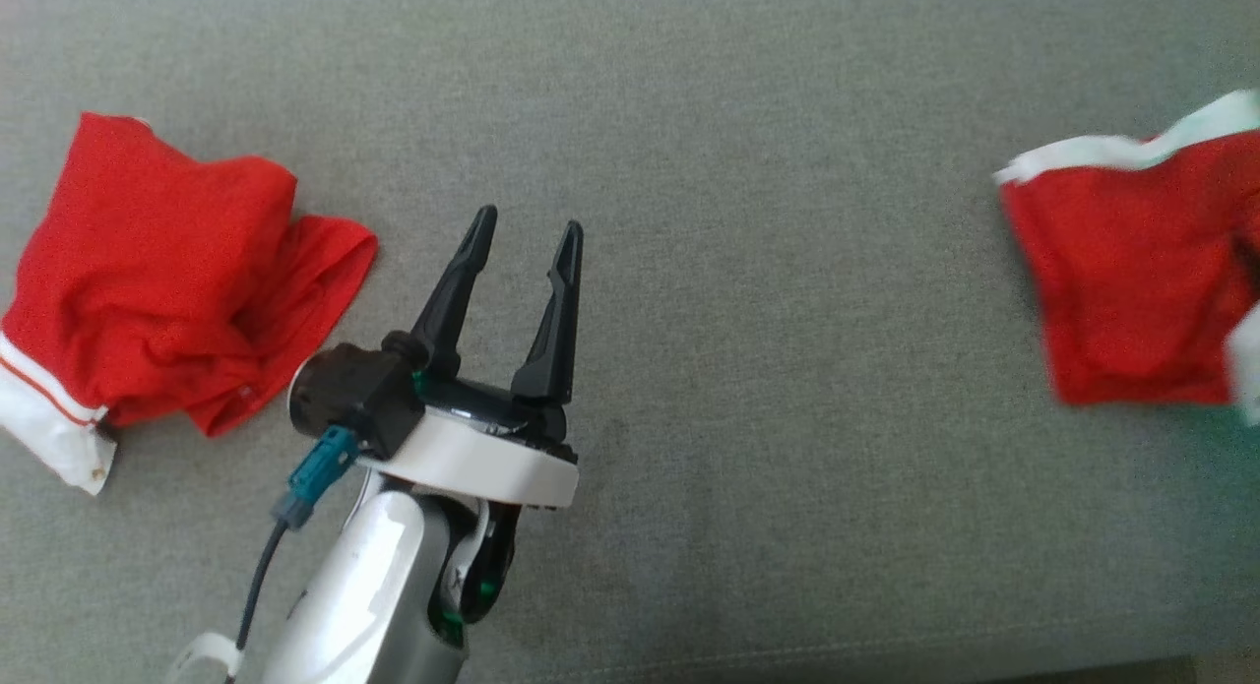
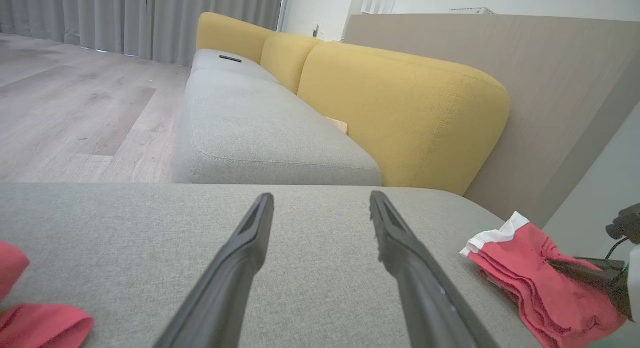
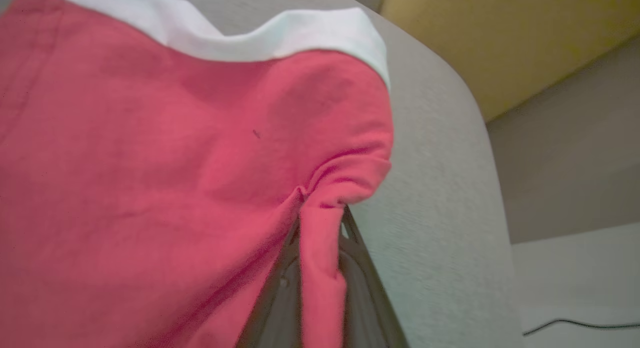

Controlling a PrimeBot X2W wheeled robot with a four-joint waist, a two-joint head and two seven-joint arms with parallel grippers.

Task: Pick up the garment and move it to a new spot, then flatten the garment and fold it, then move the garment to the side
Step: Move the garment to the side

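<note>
Right pincer (image 3: pixel 321 228) is clamped on a fold of the red garment (image 1: pixel 1132 280), cloth bunched between its two dark fingers. That garment, with a white band along its top edge, is at the far right of the grey cushion (image 1: pixel 748 389), blurred in the head view. Left pincer (image 1: pixel 529 221) hangs spread wide over bare cushion, gripping nothing. Over on the left lies a second red garment (image 1: pixel 157 261), crumpled, white cuff at its lower corner, well apart from the first. Yellow backrest (image 2: pixel 400 102) beyond.
</note>
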